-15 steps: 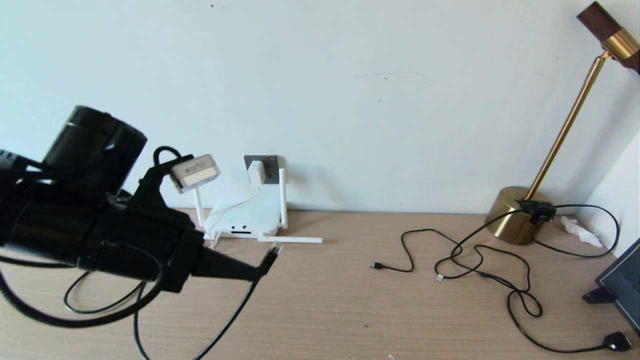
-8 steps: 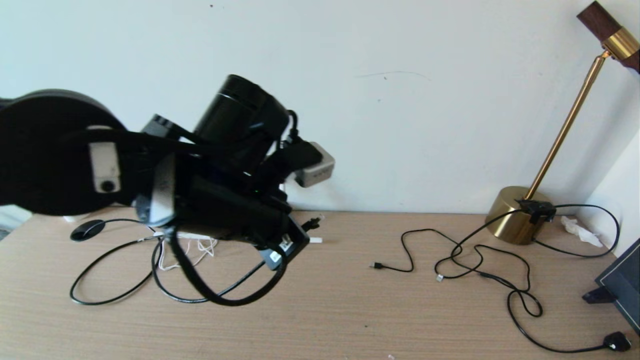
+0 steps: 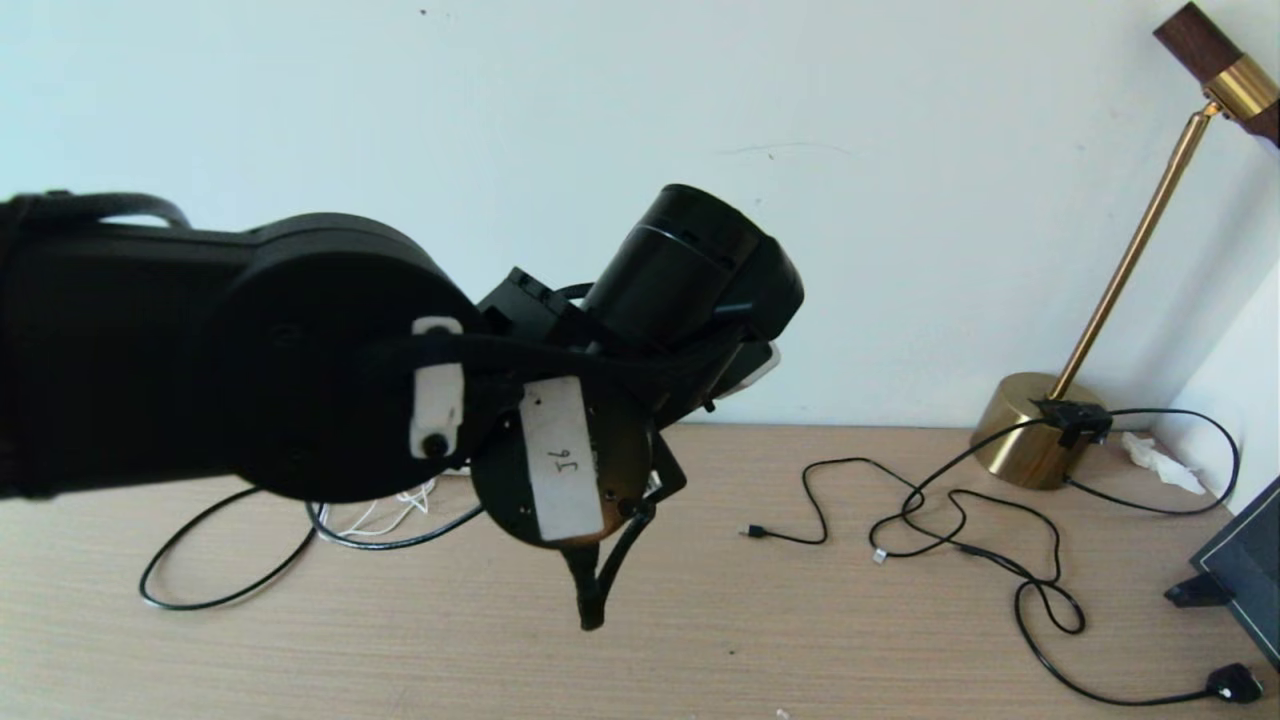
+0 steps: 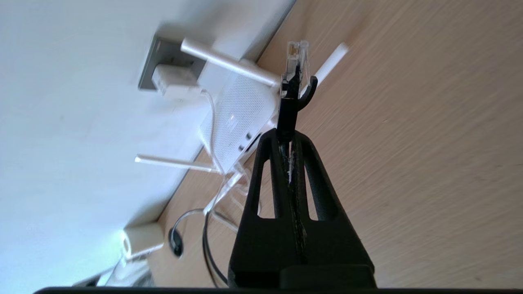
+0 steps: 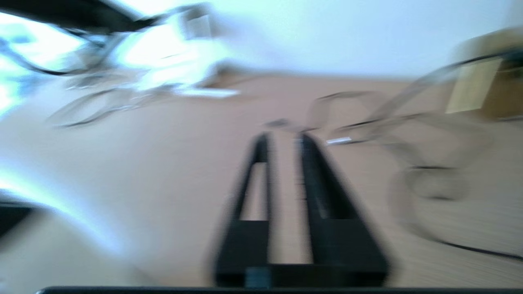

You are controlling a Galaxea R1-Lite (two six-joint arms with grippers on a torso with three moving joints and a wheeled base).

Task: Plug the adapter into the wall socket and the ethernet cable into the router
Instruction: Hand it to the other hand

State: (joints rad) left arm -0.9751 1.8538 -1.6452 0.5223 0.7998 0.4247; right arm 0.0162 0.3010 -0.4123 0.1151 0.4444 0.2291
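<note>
We take the router [image 4: 237, 122] as our landmark: it lies flat on the wooden desk [image 3: 800, 620] against the white wall, with 4 of its stick antennas in sight in the left wrist view. Just behind it on the wall sits the dark grey wall socket [image 4: 153, 63], and the white adapter [image 4: 171, 77] is seated in that socket, its thin white cord [image 4: 212, 122] trailing down over the router.

Our left gripper [image 4: 288, 134] hangs beside the router's port edge, jaws clamped on the ethernet cable [image 4: 288, 110]. The cable's clear connector [image 4: 296, 57] sticks out past the fingertips and is apart from the router. In the head view our left arm [image 3: 300, 370] hides the router.

Our right gripper [image 5: 282, 141] hovers over bare desk, well away from the router on the lamp side, jaws slightly parted with nothing between them. Farther still from the router stand a brass desk lamp [image 3: 1040, 430] and a tangle of thin black cables [image 3: 960, 540].
</note>
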